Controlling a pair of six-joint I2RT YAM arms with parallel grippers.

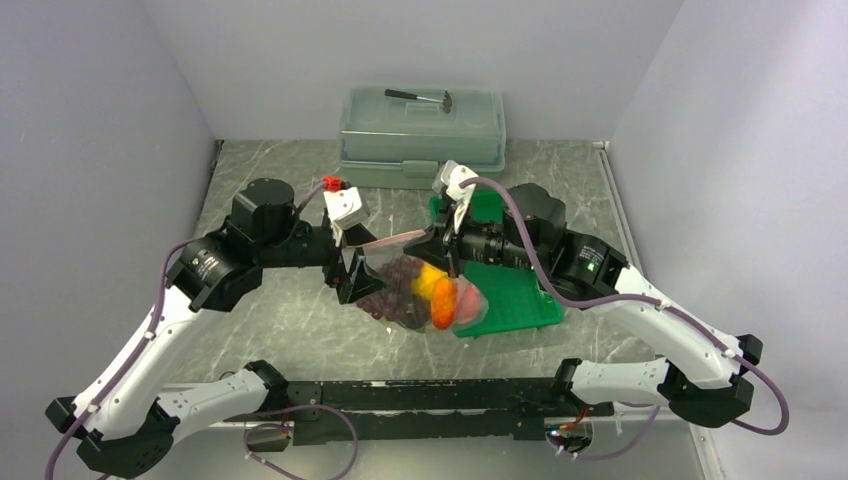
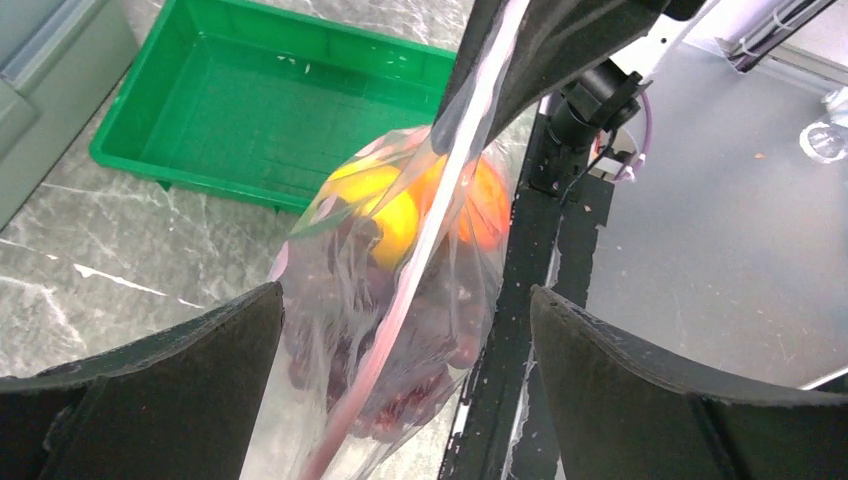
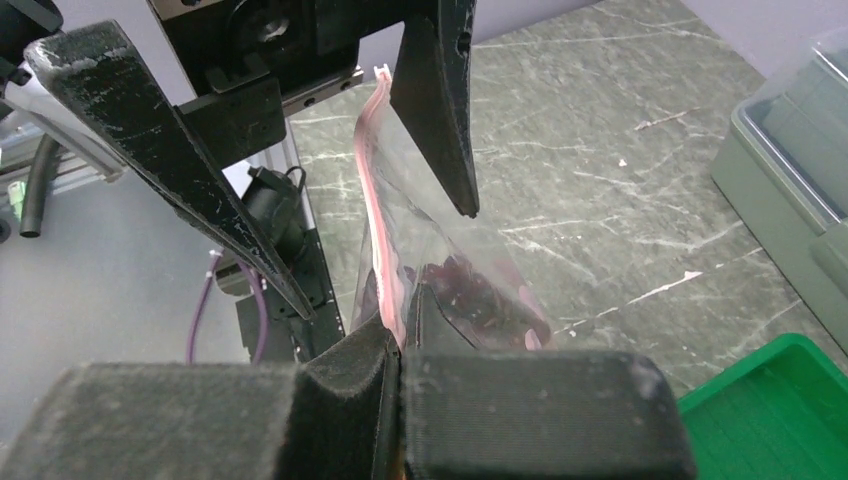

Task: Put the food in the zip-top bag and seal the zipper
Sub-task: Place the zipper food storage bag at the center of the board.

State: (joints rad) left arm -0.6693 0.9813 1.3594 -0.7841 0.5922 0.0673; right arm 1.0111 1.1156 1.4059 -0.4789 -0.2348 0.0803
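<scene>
"While the zip-top bag (image 1: 420, 290) hangs clear of the table, where is it relative to the green tray (image 1: 512, 300)?" the operator asks.

"Just beside the tray's left edge in the top view, with its lower corner overlapping that edge. The food is inside: dark grapes (image 2: 400, 390) at the bottom, a yellow-and-orange fruit (image 2: 385, 205) on the side nearer the tray."

"Which gripper carries it?"

"The right gripper (image 3: 400, 345). Its fingers are pressed together on the pink zipper strip (image 2: 440, 190) at the end nearer the tray. The left gripper (image 2: 407, 292) has its fingers spread wide on either side of the strip, at the end away from the tray, touching nothing."

"How does the strip's long axis run?"

"From the tray-side pinch straight toward the left gripper, passing between its spread fingers. The strip is therefore lined up for the left fingers to clamp across it."

"Is the zipper sealed?"

"That cannot be told; the strip reads as one pink line. In my judgement, the next step is a clamp by the left gripper, then the right gripper letting go."
</scene>
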